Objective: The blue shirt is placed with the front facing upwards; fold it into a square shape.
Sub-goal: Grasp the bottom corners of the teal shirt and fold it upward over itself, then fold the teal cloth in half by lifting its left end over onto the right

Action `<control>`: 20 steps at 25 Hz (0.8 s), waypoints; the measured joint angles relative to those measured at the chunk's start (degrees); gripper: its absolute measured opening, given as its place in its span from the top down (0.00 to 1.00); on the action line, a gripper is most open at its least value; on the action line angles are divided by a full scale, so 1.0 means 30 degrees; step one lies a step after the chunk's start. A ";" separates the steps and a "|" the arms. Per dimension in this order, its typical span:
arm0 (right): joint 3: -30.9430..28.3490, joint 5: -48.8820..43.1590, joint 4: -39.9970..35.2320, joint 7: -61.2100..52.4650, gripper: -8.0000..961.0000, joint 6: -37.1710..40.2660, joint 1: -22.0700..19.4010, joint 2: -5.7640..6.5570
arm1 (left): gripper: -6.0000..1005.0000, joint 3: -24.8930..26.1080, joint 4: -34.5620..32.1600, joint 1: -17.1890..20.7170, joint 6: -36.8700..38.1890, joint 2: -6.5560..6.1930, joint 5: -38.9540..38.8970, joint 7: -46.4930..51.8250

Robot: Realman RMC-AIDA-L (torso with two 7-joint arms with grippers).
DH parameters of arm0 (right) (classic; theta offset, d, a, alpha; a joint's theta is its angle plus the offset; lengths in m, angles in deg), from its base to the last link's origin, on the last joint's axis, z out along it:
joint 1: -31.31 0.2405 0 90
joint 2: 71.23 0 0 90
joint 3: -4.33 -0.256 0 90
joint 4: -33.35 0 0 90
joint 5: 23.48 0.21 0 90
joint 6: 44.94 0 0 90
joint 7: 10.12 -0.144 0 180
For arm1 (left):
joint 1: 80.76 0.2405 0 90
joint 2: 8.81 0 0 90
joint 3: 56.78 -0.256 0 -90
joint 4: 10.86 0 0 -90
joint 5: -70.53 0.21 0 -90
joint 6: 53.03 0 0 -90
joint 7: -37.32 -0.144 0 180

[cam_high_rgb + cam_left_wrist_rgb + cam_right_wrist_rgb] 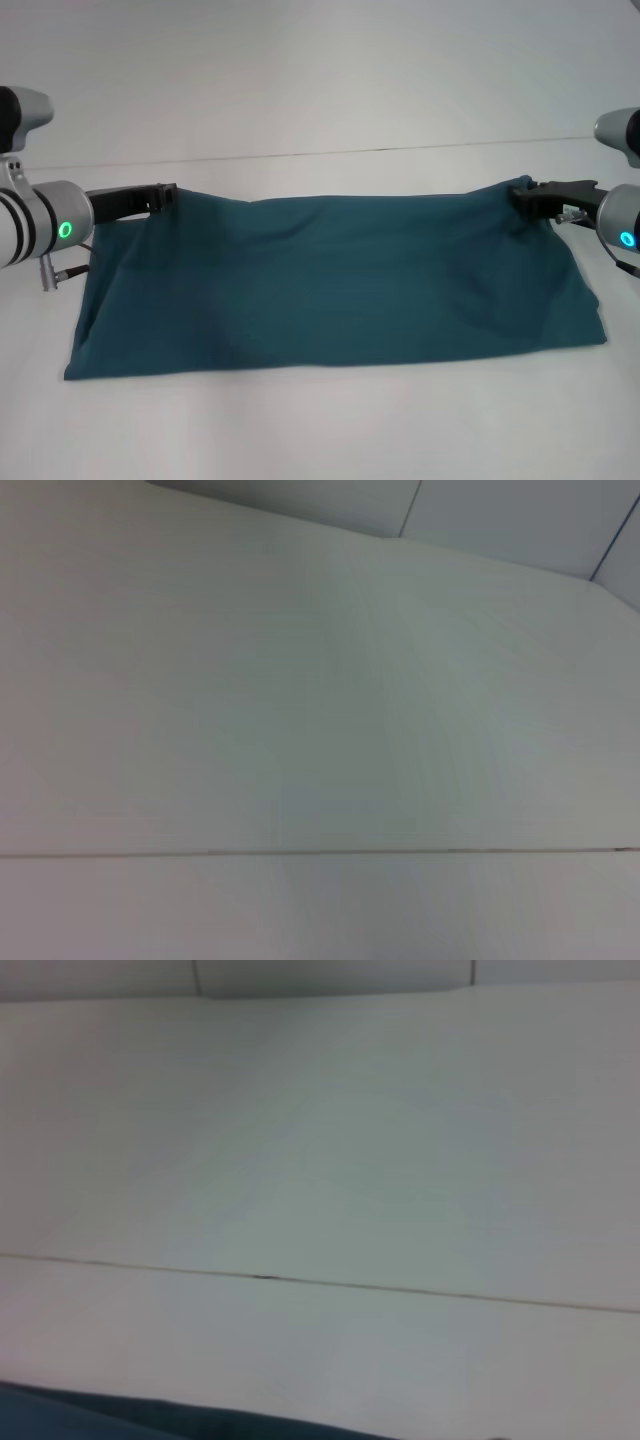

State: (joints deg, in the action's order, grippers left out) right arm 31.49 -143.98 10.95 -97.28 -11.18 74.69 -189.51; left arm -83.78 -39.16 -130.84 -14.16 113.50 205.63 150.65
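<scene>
White table [320, 430], blue shirt [340, 280] between fingers [165, 196]

the blue shirt [330, 280] lies spread wide across the counter [320, 430], folded into a long band. left gripper [168, 195] sits at its far left corner, right gripper [520, 195] at its far right corner. a seam in the counter [400, 150] runs just behind the shirt's far edge.

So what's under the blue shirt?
The blue shirt lies on the white table, which shows all around it. Anything beneath the cloth is covered. The left gripper and right gripper pinch its far corners.
</scene>
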 joint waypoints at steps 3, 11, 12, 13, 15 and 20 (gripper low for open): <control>-0.0031 0.0619 -0.0107 0.0010 0.88 -0.0380 -0.0136 0.0008 | 0.96 0.0079 -0.0111 0.0064 -0.0515 0.0005 -0.0237 0.0082; -0.0061 0.0974 -0.0686 -0.0100 0.67 -0.0645 -0.0348 0.0303 | 0.61 0.0019 -0.1246 0.0997 -0.0789 -0.0020 -0.1779 0.0127; -0.0062 0.1025 -0.0923 -0.0123 0.62 -0.0493 -0.0461 0.0268 | 0.57 0.0005 -0.1443 0.1187 -0.0538 -0.0021 -0.1877 0.0161; -0.0061 0.1088 -0.1152 -0.0132 0.58 -0.0346 -0.0566 0.0225 | 0.52 -0.0001 -0.1599 0.1315 -0.0231 -0.0021 -0.1906 0.0257; -0.0045 0.1445 -0.1677 -0.0129 0.49 0.0238 -0.0924 0.0129 | 0.39 -0.0008 -0.2089 0.1670 0.0805 -0.0036 -0.1928 0.0566; -0.0034 0.2849 -0.2827 -0.0142 0.26 0.3159 -0.2346 0.0086 | 0.18 -0.0031 -0.3958 0.2886 0.4821 -0.0052 -0.2233 0.1171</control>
State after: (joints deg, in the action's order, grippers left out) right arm 31.39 -135.43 2.47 -97.71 -1.70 67.65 -189.25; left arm -83.87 -51.03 -122.18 0.30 113.35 198.93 154.17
